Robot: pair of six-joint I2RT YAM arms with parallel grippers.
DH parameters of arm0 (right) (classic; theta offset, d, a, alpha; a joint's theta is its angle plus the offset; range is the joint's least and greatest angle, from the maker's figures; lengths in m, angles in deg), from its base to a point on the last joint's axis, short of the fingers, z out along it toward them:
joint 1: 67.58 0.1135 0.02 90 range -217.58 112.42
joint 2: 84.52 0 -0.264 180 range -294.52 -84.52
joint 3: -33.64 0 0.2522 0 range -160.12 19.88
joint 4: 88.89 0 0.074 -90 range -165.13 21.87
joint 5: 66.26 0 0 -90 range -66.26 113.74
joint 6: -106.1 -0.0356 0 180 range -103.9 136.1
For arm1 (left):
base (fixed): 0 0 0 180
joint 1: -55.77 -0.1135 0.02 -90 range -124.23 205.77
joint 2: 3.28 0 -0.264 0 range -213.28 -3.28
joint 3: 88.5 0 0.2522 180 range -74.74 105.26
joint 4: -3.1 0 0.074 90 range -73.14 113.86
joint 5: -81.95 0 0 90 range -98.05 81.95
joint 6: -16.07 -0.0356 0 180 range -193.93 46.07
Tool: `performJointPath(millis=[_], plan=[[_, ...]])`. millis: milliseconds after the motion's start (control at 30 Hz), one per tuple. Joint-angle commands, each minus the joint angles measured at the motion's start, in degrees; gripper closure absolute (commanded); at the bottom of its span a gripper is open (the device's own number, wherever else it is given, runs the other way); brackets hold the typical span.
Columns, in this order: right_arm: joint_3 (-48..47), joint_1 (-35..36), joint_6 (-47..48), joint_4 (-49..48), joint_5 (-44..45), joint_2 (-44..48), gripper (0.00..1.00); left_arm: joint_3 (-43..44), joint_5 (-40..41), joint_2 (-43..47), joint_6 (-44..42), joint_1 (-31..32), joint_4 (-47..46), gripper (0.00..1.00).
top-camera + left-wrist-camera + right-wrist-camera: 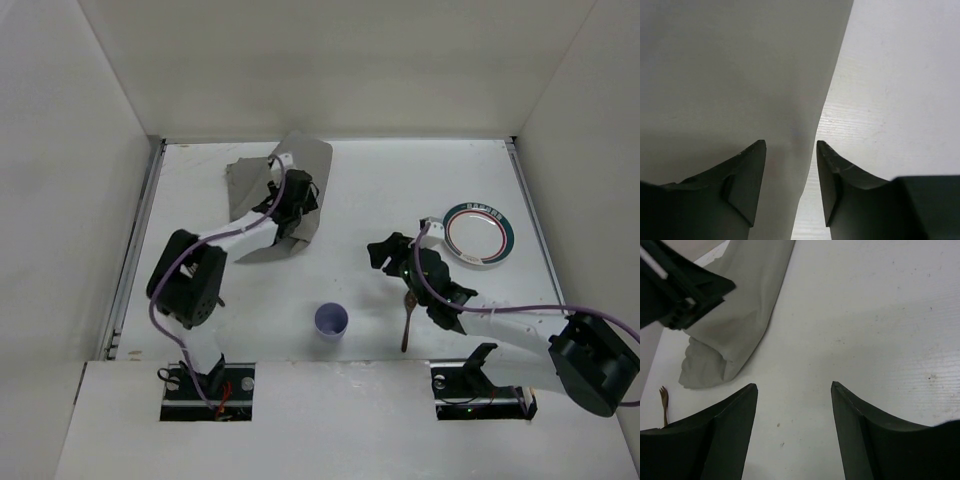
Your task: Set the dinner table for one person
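Left pincer (790, 143) stands partly open with nothing gripped, poised over the edge of the grey placemat (730, 75), which lies rumpled at the far left of the white worktop (900, 100). That cloth looks light and limp, likely to fold and drag, so a free corner seems the best hold; the worktop itself is rigid, nothing to grasp. Right pincer (794, 385) gapes wide and empty above the worktop, near the spoon (407, 320).

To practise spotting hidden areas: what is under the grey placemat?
Bare white dinner table shows beside the placemat and at its edge by the left end effector. The mat is crumpled and folded over itself, so anything beneath its folds is hidden.
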Motion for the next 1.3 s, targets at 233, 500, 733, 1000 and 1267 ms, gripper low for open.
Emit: performJointPath(millis=[233,500,733,1000,1267], plan=[[-2.35,0.74,1.08,-3.30,0.08,-0.60,0.32,-25.09,1.75,20.83,20.40,-13.73,-12.23,0.49],[-3.93,1.01,2.13,-2.86,-2.21,-3.33,0.30,-26.07,-3.54,16.80,23.22,-22.01,-14.96,0.49],[-4.46,1.62,2.39,-2.77,-2.21,-4.12,0.29,-21.23,-5.83,9.68,22.08,-24.12,-15.49,0.55],[-4.46,1.89,2.48,-2.77,-2.47,-3.94,0.29,-20.09,-4.78,8.70,20.50,-24.39,-16.45,0.83],[-3.14,2.06,2.22,-2.86,-1.16,-0.78,0.29,-12.37,1.63,15.03,8.92,-11.93,-15.66,0.93]])
